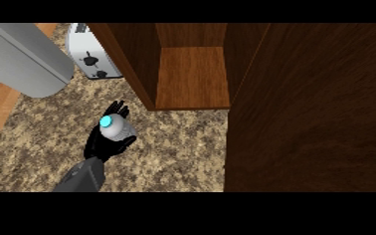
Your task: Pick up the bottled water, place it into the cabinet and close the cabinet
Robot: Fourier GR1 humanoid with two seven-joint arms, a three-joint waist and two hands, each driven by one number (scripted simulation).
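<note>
The bottled water (120,130) is a small pale bottle with a cyan cap, seen from above over the speckled counter (176,149). My left hand (103,144) is open around it, fingers reaching up past it and the thumb at its right side. The hand and bottle are just left of and below the open wooden cabinet (192,74), whose bare shelf shows. The cabinet's door (301,109) stands open and fills the right of the view. My right hand does not show.
A white toaster (92,56) stands at the back left beside the cabinet's left wall. A large grey slanted object (29,59) covers the upper left corner. A wooden strip (7,104) runs along the counter's left edge.
</note>
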